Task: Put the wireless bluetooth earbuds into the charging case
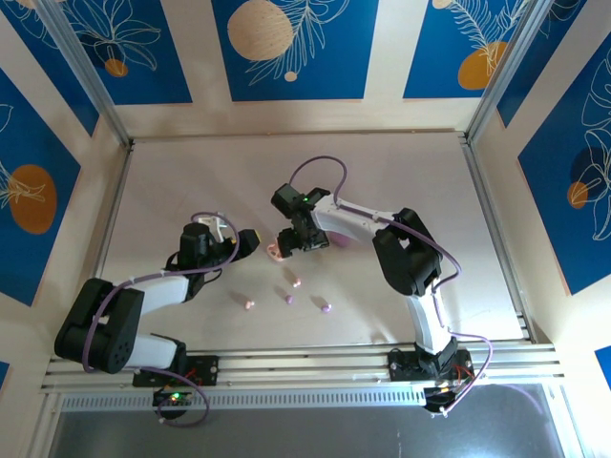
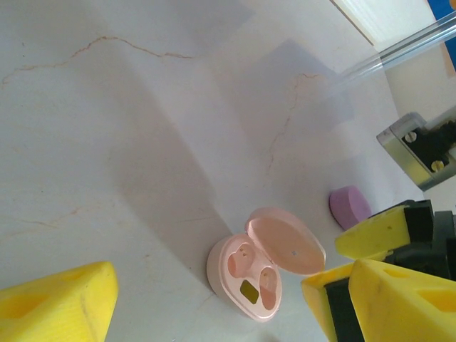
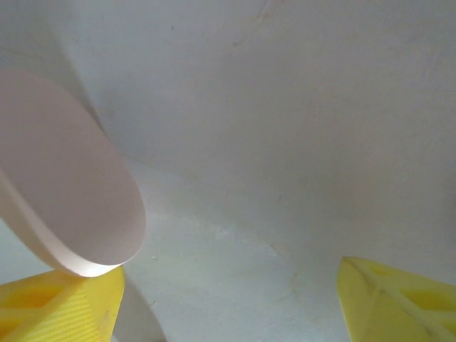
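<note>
With fingers apart on the left gripper (image 1: 246,244) and right gripper (image 3: 231,274), the right may knock the lid (image 2: 286,242) of the centre-frame case (image 2: 242,281) shut.

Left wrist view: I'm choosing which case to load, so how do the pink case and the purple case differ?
The pink case lies open, lid tipped back; the purple case looks shut. The pink case shows whole; the purple case is partly hidden behind a yellow finger. Both are ovals on the table.

Yellow fingers (image 2: 57,306) of the left claw (image 2: 214,308) flank a pale pink oval plastic case (image 2: 265,265). A lilac oval plastic case (image 2: 349,205) lies beyond, on the white, brown-veined tabletop (image 2: 142,142).
</note>
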